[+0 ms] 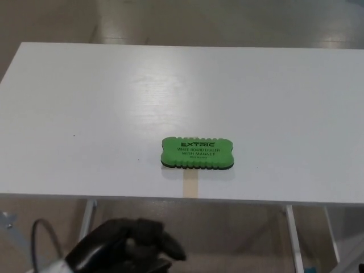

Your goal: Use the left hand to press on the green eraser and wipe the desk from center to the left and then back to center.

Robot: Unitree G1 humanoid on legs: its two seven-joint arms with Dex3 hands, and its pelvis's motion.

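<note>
Head view: green eraser flat on white counter, near front edge, centre. Left hand below edge, empty, fingers loosely curled. Eraser likely light, soft foam; press broad printed top, may skid.

Looks like a lab or office: plain white desk on metal legs, polished floor at twelve o'clock.

White desk over glossy beige floor
</note>
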